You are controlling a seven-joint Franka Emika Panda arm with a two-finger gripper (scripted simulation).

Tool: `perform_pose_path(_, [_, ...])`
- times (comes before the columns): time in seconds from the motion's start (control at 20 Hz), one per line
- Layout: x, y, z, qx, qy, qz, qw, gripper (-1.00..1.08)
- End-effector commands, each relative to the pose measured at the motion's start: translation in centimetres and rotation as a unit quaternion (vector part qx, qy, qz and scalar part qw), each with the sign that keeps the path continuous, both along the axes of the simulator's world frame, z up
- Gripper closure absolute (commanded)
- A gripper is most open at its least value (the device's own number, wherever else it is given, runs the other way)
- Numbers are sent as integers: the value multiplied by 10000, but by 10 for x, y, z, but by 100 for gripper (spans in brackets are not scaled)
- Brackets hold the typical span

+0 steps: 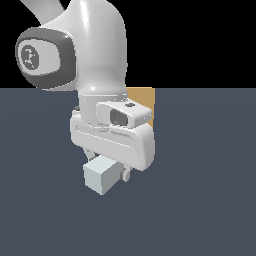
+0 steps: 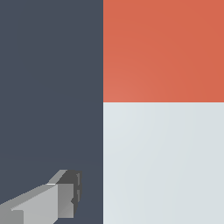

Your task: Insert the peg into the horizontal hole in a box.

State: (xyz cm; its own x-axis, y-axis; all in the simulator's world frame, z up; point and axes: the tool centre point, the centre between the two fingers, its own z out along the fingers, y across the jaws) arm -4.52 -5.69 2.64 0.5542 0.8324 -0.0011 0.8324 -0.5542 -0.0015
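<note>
Beneath the arm's wrist housing, at the centre of the exterior view, I read the tool point(image 1: 106, 167) as straddling the peg point(image 1: 101, 179). Only the peg's pale grey end projects toward the camera. One finger tip point(image 1: 126, 173) shows beside it; the opposite finger is masked. I cannot tell whether the fingers press the peg or merely flank it.

The wrist view shows one finger point(image 2: 61, 197) beside the peg point(image 2: 162, 162), with a clear gap. The peg fills that picture's far half, pale section adjoining the red-orange section.

Whether the peg rests on the dark surface point(image 1: 210, 200) or is lifted cannot be determined.

The box point(image 1: 144, 100) sits behind the arm, showing only a tan corner. Its hole is hidden.

Judged step: grasp, or the start of transport. Insertion has not begun.

The next move calls for a confirmed firm grip, a lift clear of the surface, then levelling the peg and aligning its axis with the hole before advancing.
</note>
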Motion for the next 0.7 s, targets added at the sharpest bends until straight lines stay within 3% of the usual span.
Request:
perform_pose_path(0.0, [1, 0, -2, 0, -8, 0, 10000, -92])
perform_pose_path(0.05, [1, 0, -2, 0, -8, 0, 10000, 108])
perform_pose_path(0.65, [2, 0, -1, -2, -11, 19, 10000, 108])
